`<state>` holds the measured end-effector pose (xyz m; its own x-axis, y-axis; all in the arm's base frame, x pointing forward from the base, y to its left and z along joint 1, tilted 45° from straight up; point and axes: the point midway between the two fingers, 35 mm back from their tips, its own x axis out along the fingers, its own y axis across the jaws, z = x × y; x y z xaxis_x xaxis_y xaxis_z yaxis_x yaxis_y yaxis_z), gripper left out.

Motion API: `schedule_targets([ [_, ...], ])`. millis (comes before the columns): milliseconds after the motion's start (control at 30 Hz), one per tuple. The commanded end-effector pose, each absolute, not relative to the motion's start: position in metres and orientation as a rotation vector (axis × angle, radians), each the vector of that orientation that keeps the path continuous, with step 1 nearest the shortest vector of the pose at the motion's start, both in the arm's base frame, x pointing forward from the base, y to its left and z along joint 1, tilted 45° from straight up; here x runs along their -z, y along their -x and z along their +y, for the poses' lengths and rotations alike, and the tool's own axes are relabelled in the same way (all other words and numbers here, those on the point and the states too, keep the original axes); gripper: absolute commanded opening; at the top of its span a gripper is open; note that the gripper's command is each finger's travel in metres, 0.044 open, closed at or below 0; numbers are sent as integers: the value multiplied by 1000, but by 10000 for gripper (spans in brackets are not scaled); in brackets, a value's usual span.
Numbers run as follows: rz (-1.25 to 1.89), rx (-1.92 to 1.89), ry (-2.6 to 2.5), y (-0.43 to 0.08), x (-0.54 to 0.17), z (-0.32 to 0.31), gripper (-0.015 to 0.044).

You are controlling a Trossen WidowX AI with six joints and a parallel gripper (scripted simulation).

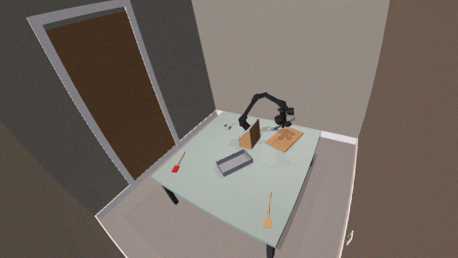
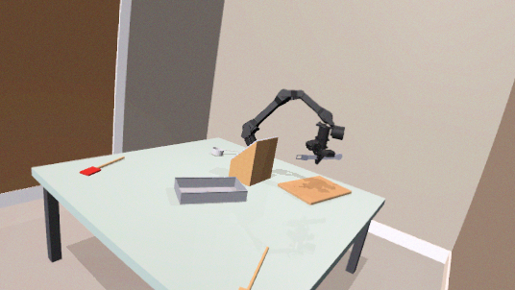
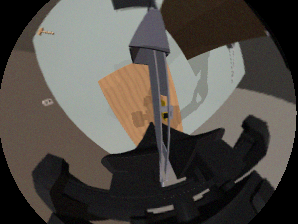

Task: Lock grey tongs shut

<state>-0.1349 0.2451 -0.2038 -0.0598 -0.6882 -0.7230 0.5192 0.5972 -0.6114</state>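
Note:
The grey tongs (image 1: 277,128) (image 2: 338,157) (image 3: 157,80) are held in the air, roughly level, their two arms pressed close together. Their wide, looped end is at the top of the wrist view and at the left in the exterior view. My gripper (image 1: 283,124) (image 2: 320,157) (image 3: 154,124) points down and is shut on the tongs partway along their arms. The lock inside the hinge cannot be seen. The wooden board (image 1: 282,146) (image 2: 312,197) (image 3: 117,90) lies flat on the table below, with the gripper's shadow on it; the tongs do not touch it.
The empty roasting tin (image 1: 235,168) (image 2: 213,197) stands mid-table. A tall wooden wedge-shaped block (image 1: 246,141) (image 2: 264,163) stands between the arm's base and the board. A red spatula (image 1: 175,169) (image 2: 90,171), a wooden spatula (image 1: 267,223) and a small pale utensil (image 1: 227,126) (image 2: 217,152) lie farther away.

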Motion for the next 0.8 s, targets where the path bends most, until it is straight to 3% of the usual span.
schedule_targets([
  [0, 1294, 986, 167, 135, 204, 246, -150],
  [767, 1295, 986, 167, 140, 232, 223, -150],
])
